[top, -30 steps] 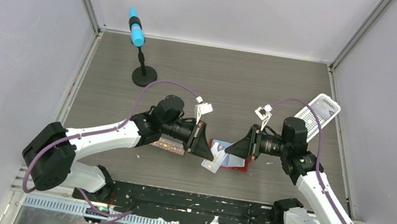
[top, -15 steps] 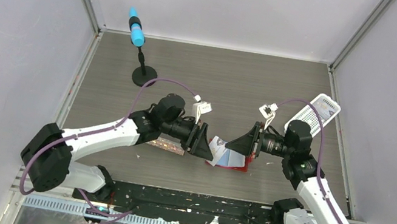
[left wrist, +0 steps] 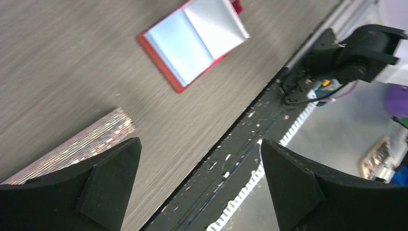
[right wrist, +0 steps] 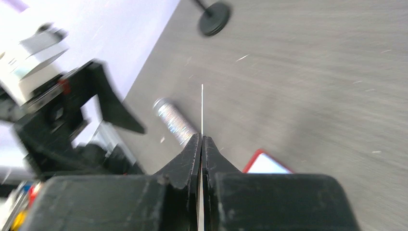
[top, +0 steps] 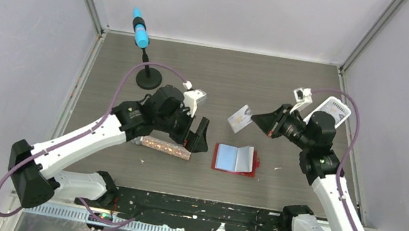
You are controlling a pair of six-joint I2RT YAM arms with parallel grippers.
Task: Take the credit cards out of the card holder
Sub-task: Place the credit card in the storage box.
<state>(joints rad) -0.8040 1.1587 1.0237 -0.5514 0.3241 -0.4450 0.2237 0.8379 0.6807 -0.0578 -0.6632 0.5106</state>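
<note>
Nearest, flat on the counter: red card holder, open, blue pockets up. Cannot tell if more cards hide inside. Just left of it, a shiny tube. Above the tube, left hand, wide open, holding nothing. Farther back, right hand, pinched tight on one thin card, high in the air. Could slip and drop, held only by one edge. Farthest, a white basket, something flat and pale inside, maybe a card.
</note>
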